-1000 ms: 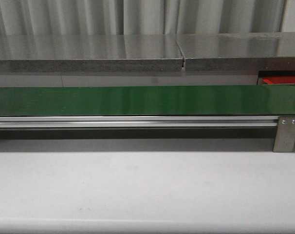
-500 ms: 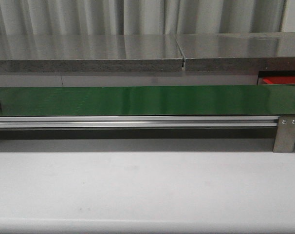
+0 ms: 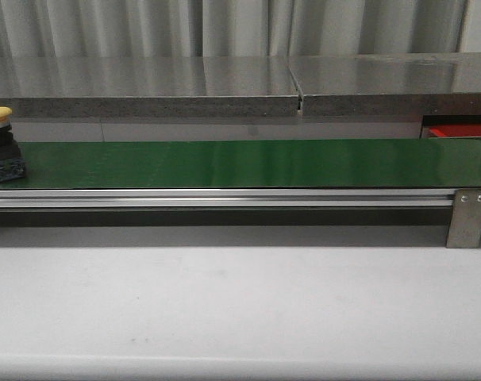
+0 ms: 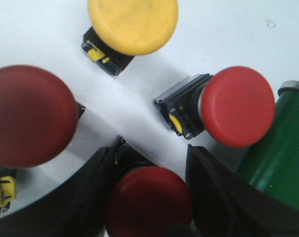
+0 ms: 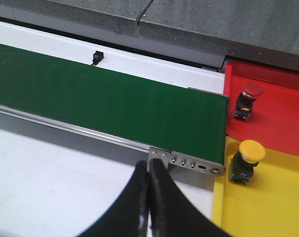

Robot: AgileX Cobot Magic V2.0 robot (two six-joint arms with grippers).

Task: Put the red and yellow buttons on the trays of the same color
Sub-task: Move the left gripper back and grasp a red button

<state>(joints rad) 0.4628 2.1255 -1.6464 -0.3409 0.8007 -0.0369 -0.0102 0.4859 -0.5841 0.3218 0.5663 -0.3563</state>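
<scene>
A yellow button (image 3: 1, 147) stands on the green belt (image 3: 240, 163) at the far left of the front view. In the left wrist view my left gripper (image 4: 148, 192) is shut on a red button (image 4: 148, 202), a finger against each side of its cap. Round it on the white surface lie a yellow button (image 4: 133, 22) and two more red buttons (image 4: 237, 106) (image 4: 28, 116). My right gripper (image 5: 148, 170) is shut and empty, above the white table near the belt's end. The red tray (image 5: 282, 113) holds a red button (image 5: 246, 98). The yellow tray (image 5: 273, 197) holds a yellow button (image 5: 247, 159).
A metal bracket (image 3: 467, 216) closes the belt's right end. A grey counter (image 3: 240, 87) runs behind the belt. A small black sensor (image 5: 95, 57) sits behind the belt. The belt's left end roller (image 4: 282, 148) lies beside the loose buttons.
The yellow button has come into the front view from the left edge, riding rightward on the belt. Earlier the belt was bare.
</scene>
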